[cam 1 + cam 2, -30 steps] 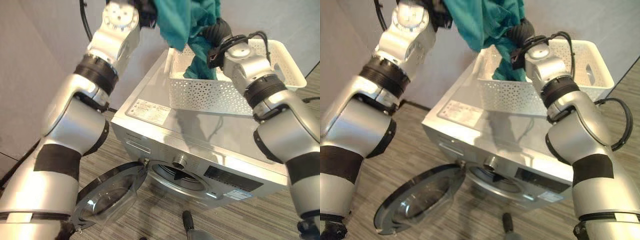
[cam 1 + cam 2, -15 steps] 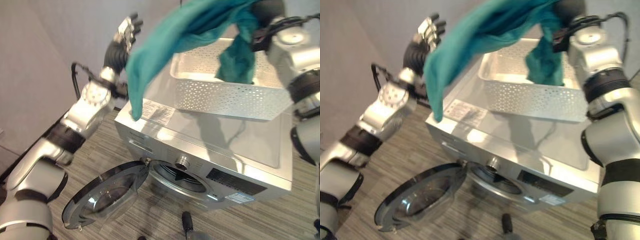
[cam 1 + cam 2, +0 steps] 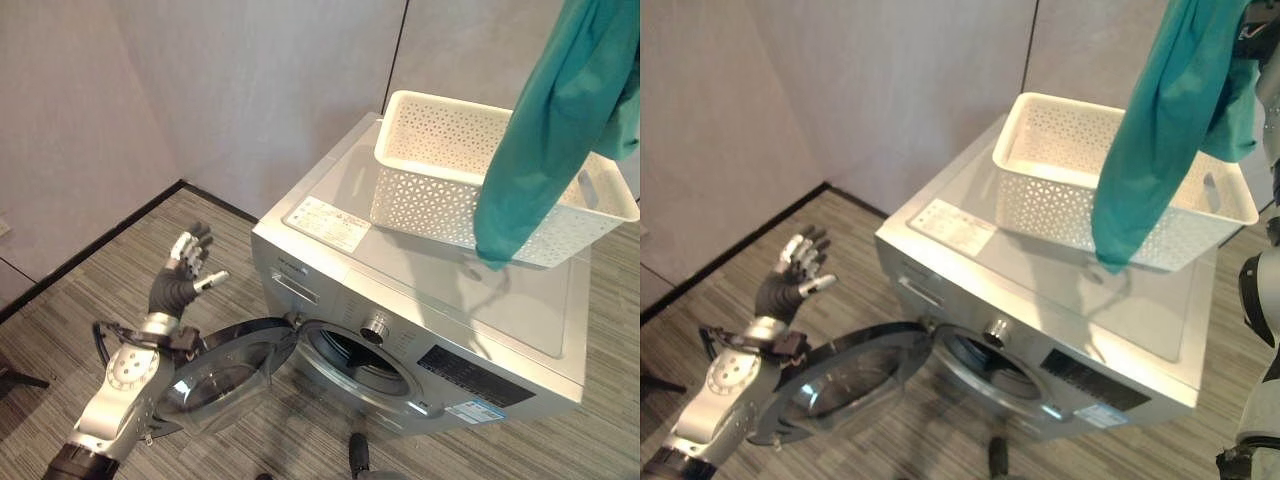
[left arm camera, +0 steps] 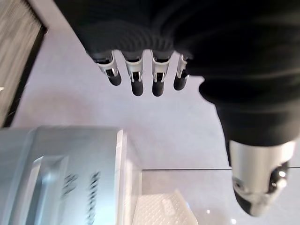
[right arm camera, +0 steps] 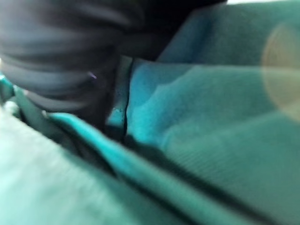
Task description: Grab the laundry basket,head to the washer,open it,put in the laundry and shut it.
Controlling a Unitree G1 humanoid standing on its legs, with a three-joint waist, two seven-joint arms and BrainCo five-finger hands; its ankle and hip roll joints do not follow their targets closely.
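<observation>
The left robot hand (image 3: 180, 275) is held low beside the round glass washer door (image 3: 225, 375), which is swung open; its fingers are spread and hold nothing. On the smooth silver washer (image 3: 440, 290), at its far edge, a white perforated plastic laundry basket (image 3: 440, 165) is set. Soft teal laundry (image 3: 545, 130) is hung above the basket's right side. The right robot hand's dark cover (image 5: 70, 51) is pressed against the cloth; its fingers are closed on it.

Silver-grey arm, round joint disc, dark ribbed wrist cover — left robot hand (image 3: 183, 270) silver-fingered, dark-tipped
</observation>
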